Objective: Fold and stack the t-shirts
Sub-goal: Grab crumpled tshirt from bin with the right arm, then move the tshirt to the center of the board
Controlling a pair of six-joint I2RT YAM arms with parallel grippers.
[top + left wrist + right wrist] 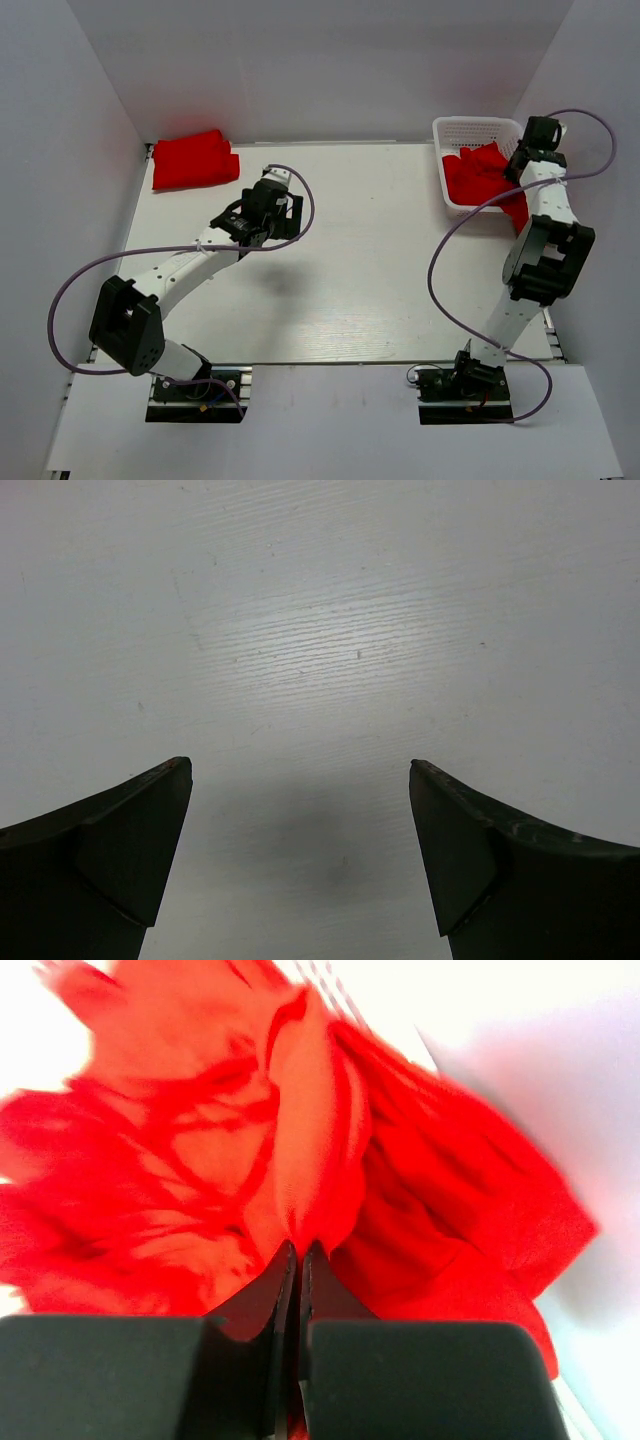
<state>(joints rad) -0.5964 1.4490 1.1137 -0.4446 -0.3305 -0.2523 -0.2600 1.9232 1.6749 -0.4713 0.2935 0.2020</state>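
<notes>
A folded red t-shirt (193,160) lies at the table's far left corner. Crumpled red t-shirts (478,176) fill the white basket (470,126) at the far right, with some cloth hanging over its near right side. My right gripper (522,158) is over the basket, shut on a fold of a red t-shirt (310,1170) that rises from between its fingertips (300,1252). My left gripper (275,215) is open and empty above bare white table (320,660), left of centre, with its fingers (140,830) wide apart.
White walls close in the table on the left, back and right. The right arm's purple cable (450,240) loops over the table's right side. The left arm's cable (300,200) arcs beside the left gripper.
</notes>
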